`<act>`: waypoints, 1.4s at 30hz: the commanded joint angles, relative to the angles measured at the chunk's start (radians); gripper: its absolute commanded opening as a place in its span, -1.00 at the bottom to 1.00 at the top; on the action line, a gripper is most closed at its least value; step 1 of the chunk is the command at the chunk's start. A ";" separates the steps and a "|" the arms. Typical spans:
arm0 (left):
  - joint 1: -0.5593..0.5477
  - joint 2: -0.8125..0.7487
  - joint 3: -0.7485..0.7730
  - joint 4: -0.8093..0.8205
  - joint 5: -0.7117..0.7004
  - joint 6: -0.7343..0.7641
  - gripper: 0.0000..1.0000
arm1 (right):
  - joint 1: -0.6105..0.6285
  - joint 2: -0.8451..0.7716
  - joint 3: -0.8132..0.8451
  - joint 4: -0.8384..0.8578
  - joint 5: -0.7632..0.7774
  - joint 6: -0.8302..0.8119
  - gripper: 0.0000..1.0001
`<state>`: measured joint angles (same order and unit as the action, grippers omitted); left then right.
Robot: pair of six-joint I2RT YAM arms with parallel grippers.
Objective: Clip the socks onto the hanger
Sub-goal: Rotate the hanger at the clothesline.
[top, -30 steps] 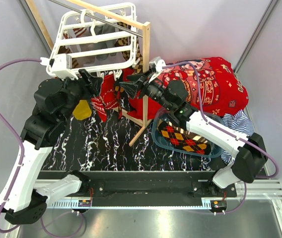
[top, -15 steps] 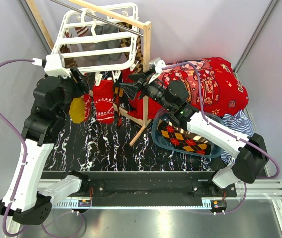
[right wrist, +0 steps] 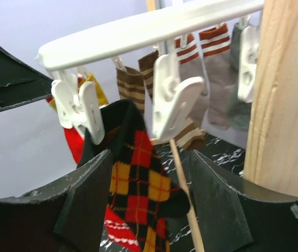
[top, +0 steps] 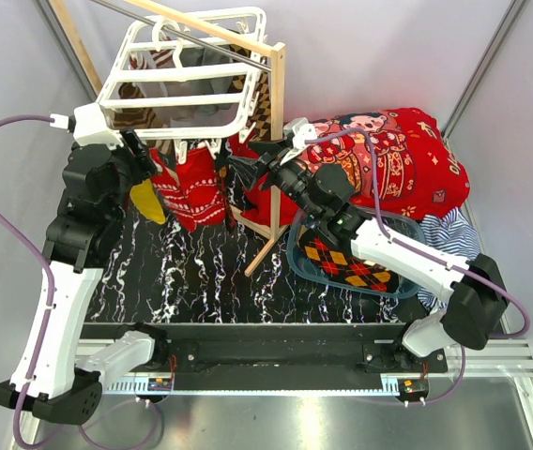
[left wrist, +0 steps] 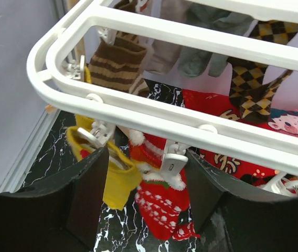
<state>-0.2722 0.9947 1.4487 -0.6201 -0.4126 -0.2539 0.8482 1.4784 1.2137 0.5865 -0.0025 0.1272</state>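
Since a second ago, the left arm has pulled back toward 10 o'clock, and the red sock with white marks (top: 191, 192) now hangs on its own below the white plastic rectangular drying hanger (left wrist: 191, 35), which sits at 11 o'clock over the table. From where I stand, the left gripper (left wrist: 146, 173) is released, its jaws spread and grasping nothing, with the mustard yellow sock (left wrist: 118, 178) clipped just beside it. The right gripper (right wrist: 149, 163) is also released. Its jaws straddle the red-black-yellow argyle sock (right wrist: 138, 194), which dangles from a white clip (right wrist: 78, 110) near the bare wooden post (right wrist: 285, 94). It looks to me like the letting-go after a clipping. Next would be closing the right gripper at the clips by the wooden post. That calls for the right arm to stay up at the hanger without snagging the hanging sock.
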 commanded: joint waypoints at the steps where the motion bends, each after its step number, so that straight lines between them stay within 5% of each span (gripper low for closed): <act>1: 0.028 -0.008 -0.014 0.033 -0.045 -0.034 0.24 | 0.012 -0.023 -0.016 0.125 0.159 -0.080 0.37; 23: 0.054 -0.039 -0.033 0.033 -0.012 -0.041 0.25 | 0.015 0.108 0.141 0.184 0.044 -0.123 0.29; 42: 0.054 -0.028 -0.011 0.040 0.041 -0.058 0.25 | 0.032 0.062 0.121 0.101 -0.048 -0.115 -0.81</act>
<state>-0.2218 0.9592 1.4132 -0.6197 -0.4034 -0.2966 0.8680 1.5902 1.3220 0.7029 -0.0010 0.0257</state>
